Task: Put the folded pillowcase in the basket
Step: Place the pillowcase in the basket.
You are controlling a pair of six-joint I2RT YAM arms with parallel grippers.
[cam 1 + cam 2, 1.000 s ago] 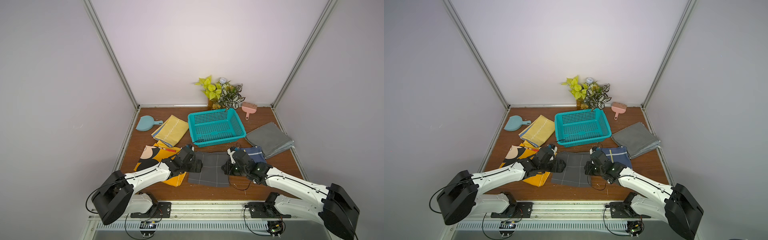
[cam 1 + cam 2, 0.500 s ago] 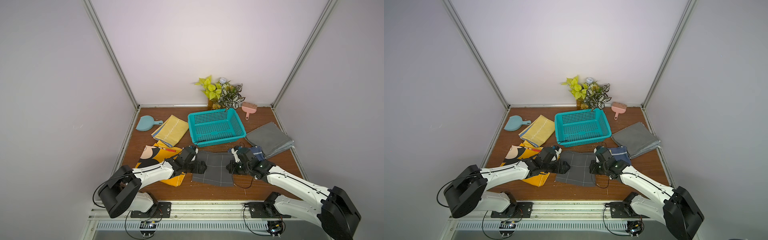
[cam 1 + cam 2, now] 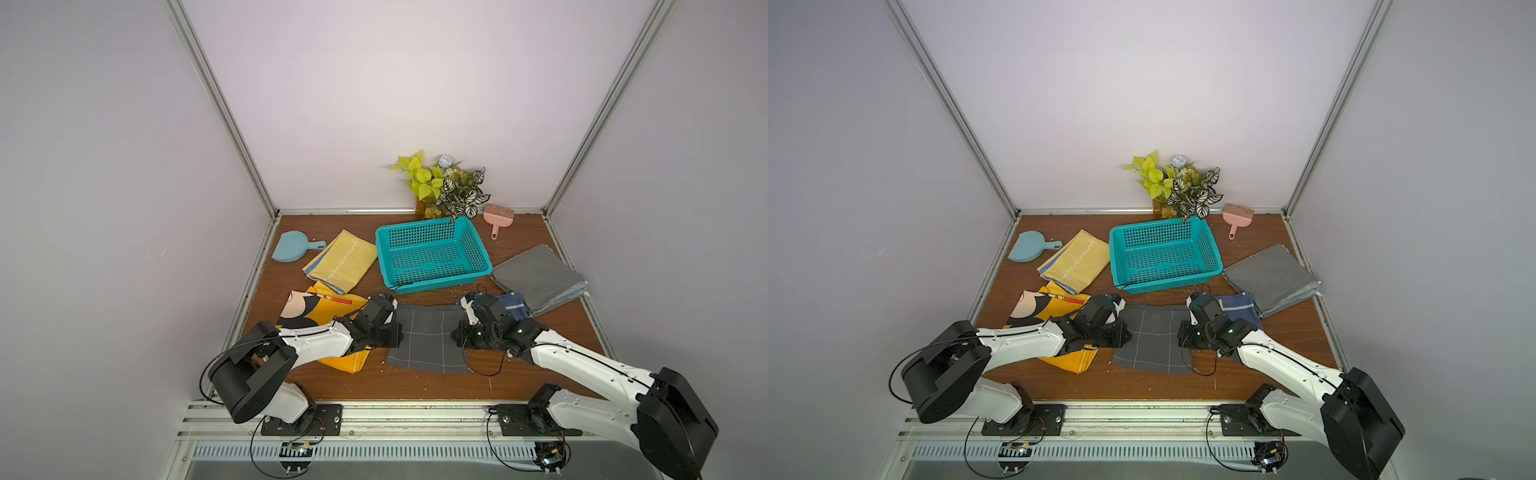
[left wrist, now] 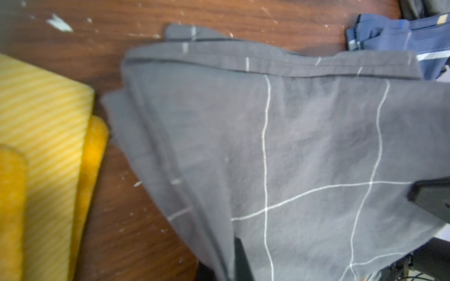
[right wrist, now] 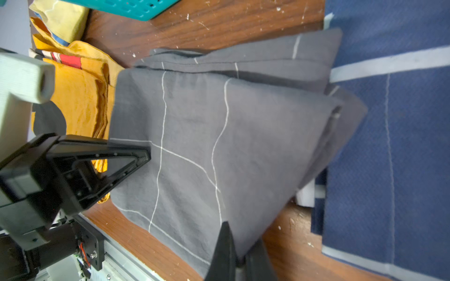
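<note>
At the front middle of the table, just short of the basket [image 3: 436,283], sits the pillowcase [image 3: 424,338]: dark grey, white grid lines, folded to a rough square. It's strung between both arms. The basket is empty.

- Left gripper [image 3: 398,334]: jaws closed on the pillowcase's left edge. The right wrist view shows a finger [image 5: 126,155] lying flat on top of the cloth.
- Right gripper [image 5: 235,255]: jaws pinched tight on the right edge, with the cloth coming straight out of the tips.

Handling, my read:
- It's light and fully limp, with no stiffness of its own.
- It's several loose layers. The stacked edges [image 4: 155,116] fan apart in the left wrist view, so the fold is only as good as the grip.
- It's matte woven fabric, so it's unlikely to slip out of the pads. The bigger risk is a lower layer peeling off if a jaw hasn't caught the whole stack.
- The middle will sag between the two grips. Keep the arms spread enough to hold it near-taut, but don't pull the fold open.

Grip points: opposite side edges, mid-length, as now. That looks right to me, since a one-handed or corner grip would let it unfold.

Watch the near basket wall, where a drooping edge could snag the lattice. The blue cloth [image 3: 515,302] touches the pillowcase on the right and the orange cloth [image 3: 320,311] lies close on the left, so check that neither is pinched along.
</note>
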